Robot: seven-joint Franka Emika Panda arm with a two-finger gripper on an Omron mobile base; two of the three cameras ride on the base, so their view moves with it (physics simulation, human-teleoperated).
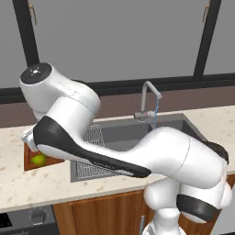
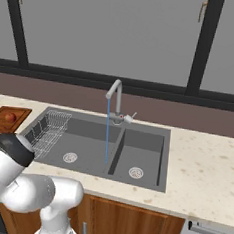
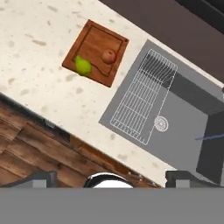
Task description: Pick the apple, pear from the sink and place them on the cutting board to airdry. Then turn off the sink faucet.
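Speckled table holds the cutting board [image 3: 95, 52] left of the sink [image 3: 183, 131], with the apple [image 3: 109, 55] and pear [image 3: 82, 65] both on it. Tool [image 3: 111, 178] is spread open, empty. Water runs from the sink faucet [image 2: 115, 100]; shutting it off remains.

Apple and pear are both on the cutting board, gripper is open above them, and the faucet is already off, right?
Not quite: the faucet is on. The right base view shows a blue stream falling from its spout into the sink. Apple and pear do lie on the cutting board, with the gripper open above.
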